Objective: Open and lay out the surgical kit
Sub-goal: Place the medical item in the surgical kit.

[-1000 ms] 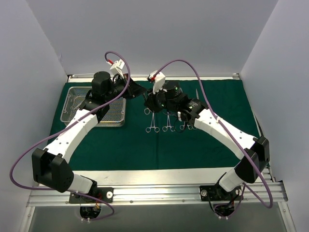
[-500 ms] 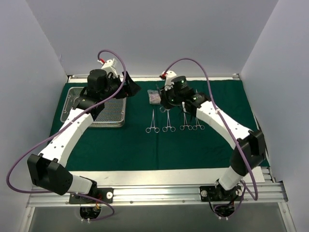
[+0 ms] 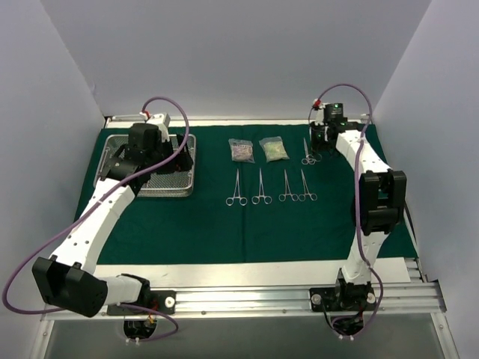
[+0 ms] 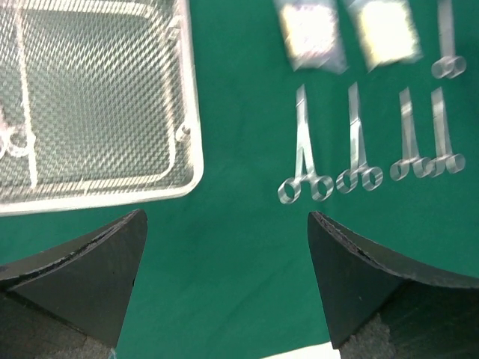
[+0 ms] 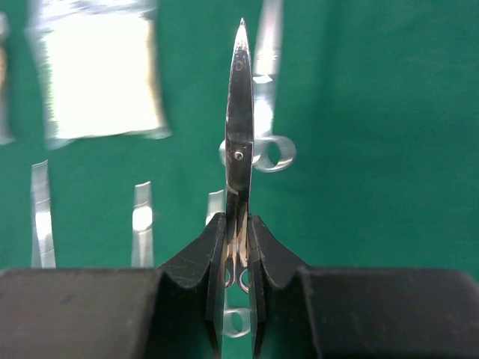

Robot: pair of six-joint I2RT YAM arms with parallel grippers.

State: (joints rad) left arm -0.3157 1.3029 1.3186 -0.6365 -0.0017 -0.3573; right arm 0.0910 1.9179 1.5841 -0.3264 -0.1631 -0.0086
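Note:
The surgical kit lies opened on its dark green cloth. The wire-mesh tray sits at the back left, and my left gripper hovers over it, open and empty. Two clear pouches lie at the back centre. In front of them several steel clamps lie in a row. A pair of scissors lies further right. At the back right my right gripper is shut on a pair of steel scissors that points forward above the cloth.
White walls stand close behind and on both sides. A metal rail runs along the near edge by the arm bases. In the left wrist view, ring handles of an instrument show inside the tray at its left edge.
My left gripper opened and drew back left from the pouch area to over the tray. My right arm swung from the centre to the back right, still holding its scissors, uncovering the pouches and clamps.

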